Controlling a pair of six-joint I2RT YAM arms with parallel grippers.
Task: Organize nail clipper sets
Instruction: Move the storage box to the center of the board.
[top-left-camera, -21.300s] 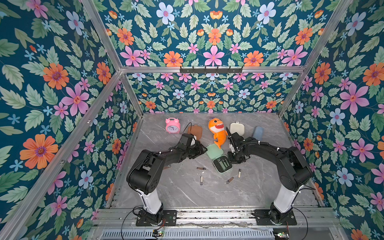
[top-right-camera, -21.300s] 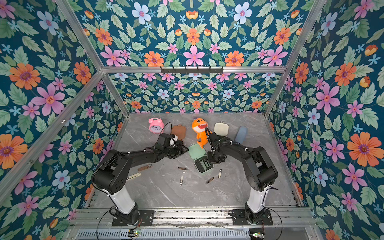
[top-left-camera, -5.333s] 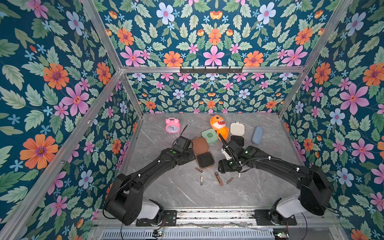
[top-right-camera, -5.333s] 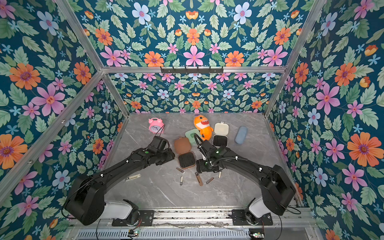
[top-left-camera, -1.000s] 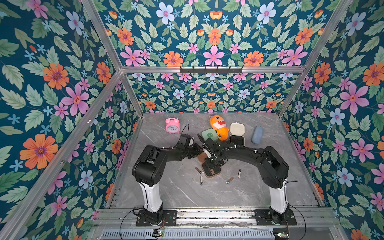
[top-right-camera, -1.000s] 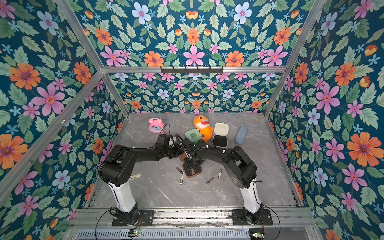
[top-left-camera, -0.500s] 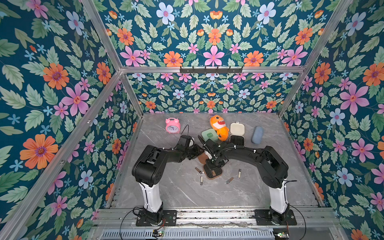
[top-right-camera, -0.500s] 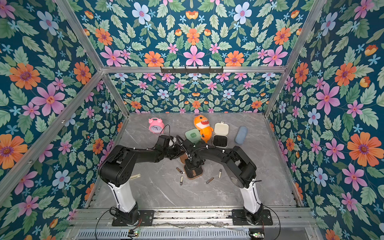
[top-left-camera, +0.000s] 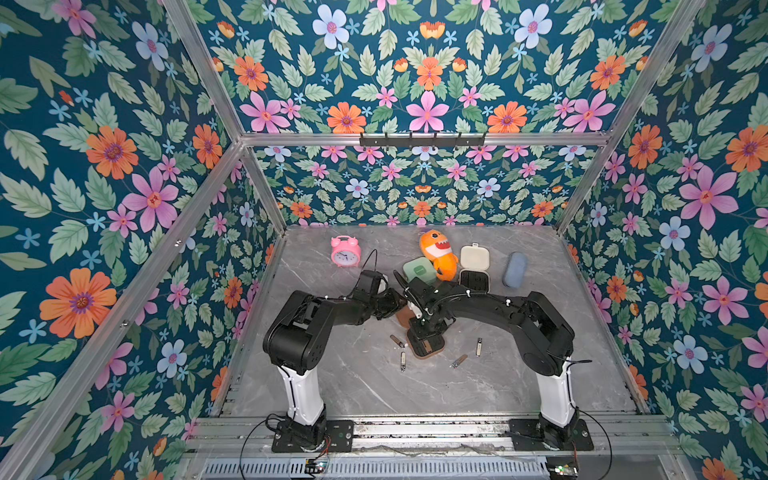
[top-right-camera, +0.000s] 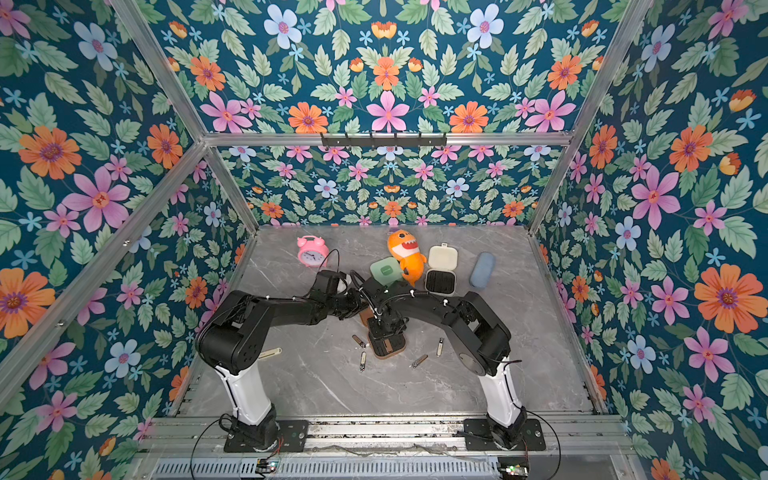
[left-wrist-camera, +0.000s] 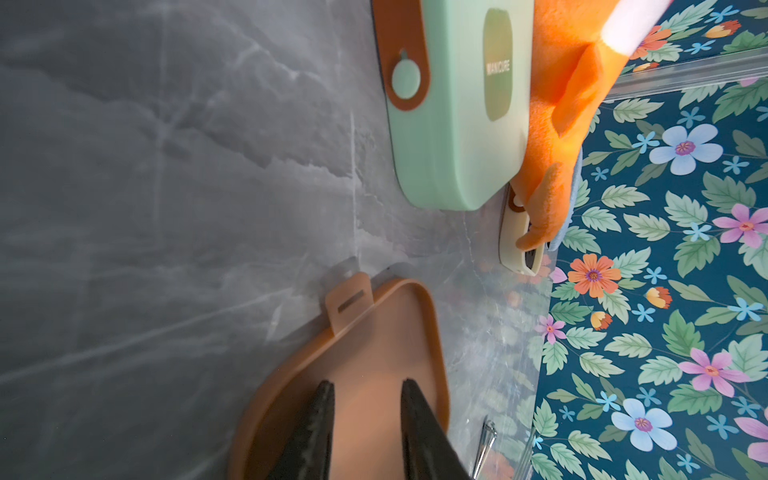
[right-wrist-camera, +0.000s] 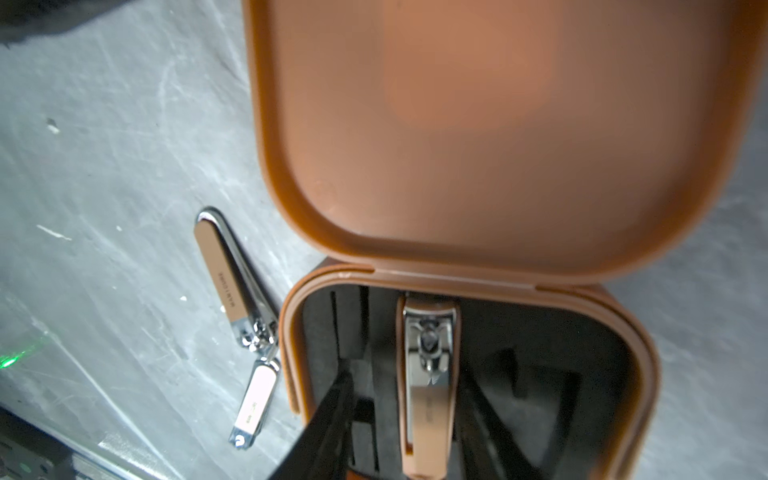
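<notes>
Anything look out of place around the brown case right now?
Yes: several slim clippers lie loose on the table around the open brown case, outside its black insert; one clipper sits inside.

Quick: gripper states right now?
Left gripper: slightly open, tips over brown lid, gripping nothing.
Right gripper: open, straddling clipper in brown case.

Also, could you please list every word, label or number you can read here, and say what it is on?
"MANICURE": label on the mint green case lid.
"MANICURE": lever of the loose clipper beside the brown case.
Too blurred to read: print on the smaller loose clipper and on the clipper in the brown case.
Too small: pink alarm clock dial.
</notes>
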